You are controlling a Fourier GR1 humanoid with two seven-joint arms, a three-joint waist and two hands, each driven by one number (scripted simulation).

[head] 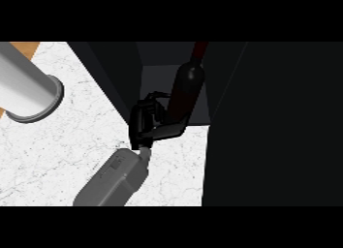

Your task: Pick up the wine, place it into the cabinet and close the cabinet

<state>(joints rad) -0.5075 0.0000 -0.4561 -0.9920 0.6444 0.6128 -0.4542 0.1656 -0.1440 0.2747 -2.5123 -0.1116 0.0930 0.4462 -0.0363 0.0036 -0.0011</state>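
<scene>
A black cabinet (274, 121) fills the right half of your view, top to bottom. Its open compartment shows as a dim grey recess at upper centre. A white marbled surface (67, 145) covers the left and lower centre, running up to the cabinet's foot. A thin strip of brown wood (23, 47) shows beyond the surface's edge at the upper left.

A large pale grey cylinder (17, 82) with a rimmed end stands on the surface at the upper left, well apart from the cabinet.

One grey forearm (114, 181) rises from the lower edge, left of centre, slanting up and to the right.

The wine bottle (189, 82) is in the mouth of the open compartment. It is dark, its reddish neck tilted toward the top of the frame. You cannot tell whether its base rests on the compartment floor.

At the forearm's tip, the black left hand (147, 123) sits at the bottle's lower part. Its fingers (153, 99) are curled round the bottle, holding it.
</scene>
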